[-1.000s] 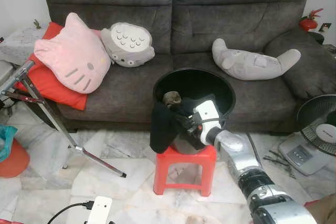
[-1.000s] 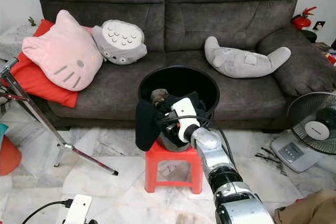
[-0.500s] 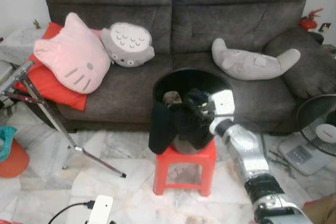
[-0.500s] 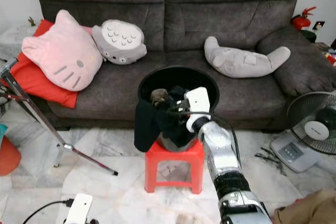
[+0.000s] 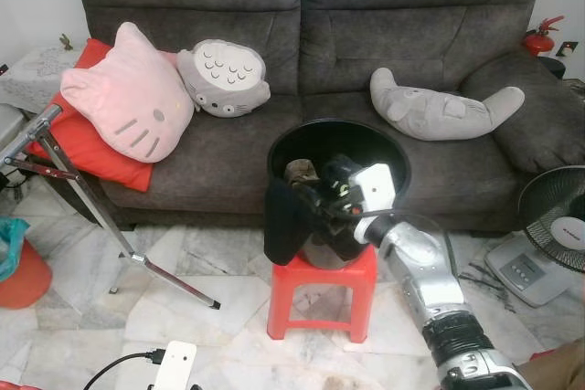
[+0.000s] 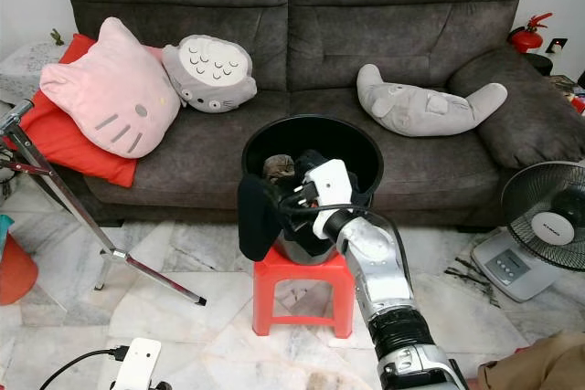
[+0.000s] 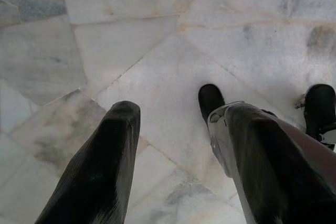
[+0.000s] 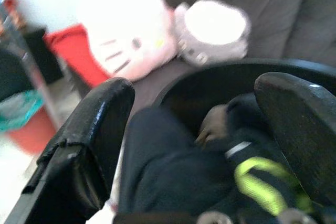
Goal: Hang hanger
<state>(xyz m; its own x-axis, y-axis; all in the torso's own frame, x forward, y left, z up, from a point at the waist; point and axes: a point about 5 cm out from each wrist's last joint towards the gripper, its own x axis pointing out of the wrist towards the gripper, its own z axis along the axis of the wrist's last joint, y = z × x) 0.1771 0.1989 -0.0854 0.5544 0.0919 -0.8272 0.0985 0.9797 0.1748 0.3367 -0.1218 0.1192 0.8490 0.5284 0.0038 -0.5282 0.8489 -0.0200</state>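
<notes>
Right tool [image 5: 322, 200] reaches over the near rim of the black bucket [image 5: 388, 148], its 2 black fingers [image 8: 89, 145] spread wide and released, closed on nothing. Directly between and just beyond them in the right wrist view lies a heap of dark clothing [image 8: 173, 179] with a yellow-green stripe, filling the bucket; one black garment [image 5: 283, 221] spills over the rim on the robot's left and hangs down past the seat of the red plastic stool [image 5: 320, 294] that carries the bucket. No hanger can be made out for certain in that heap, so where the task's thing lies is unclear; if it is in the bucket, it sits straight ahead of this tool, and the right arm is plainly the nearer one.

Left tool [image 7: 173, 145] hangs idle over the marble floor [image 7: 157, 51], its fingers also apart and empty.

Off to the robot's left stands a slanted metal rack leg [image 5: 87, 203], probably the place for hanging, well apart from the bucket. Beyond everything is the grey sofa [image 5: 302, 34] with a pink cat cushion [image 5: 128, 98].
</notes>
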